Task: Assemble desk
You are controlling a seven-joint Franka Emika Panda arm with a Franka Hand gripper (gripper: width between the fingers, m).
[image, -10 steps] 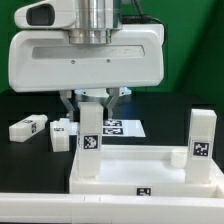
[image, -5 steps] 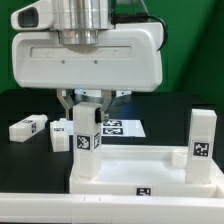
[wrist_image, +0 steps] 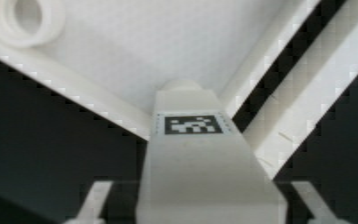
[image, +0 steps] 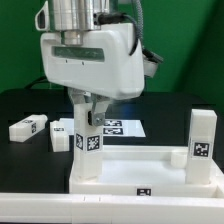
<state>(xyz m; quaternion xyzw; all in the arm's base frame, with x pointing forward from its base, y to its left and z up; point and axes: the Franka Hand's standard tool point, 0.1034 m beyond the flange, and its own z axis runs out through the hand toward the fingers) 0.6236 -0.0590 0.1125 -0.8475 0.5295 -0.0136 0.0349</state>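
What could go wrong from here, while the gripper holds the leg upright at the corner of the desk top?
1. The gripper is shut on the leg near its upper end. If the leg tilts, it may seat crookedly in the desk top.
2. A loose leg lies close beside that corner. If the desk top slides under the arm's force, it could push that part away.

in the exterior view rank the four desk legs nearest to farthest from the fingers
1. held upright leg, between the fingers, on the desk top, at the exterior view's left
2. nearer lying leg, just left of it
3. farther lying leg, further left
4. other upright leg, the exterior view's right
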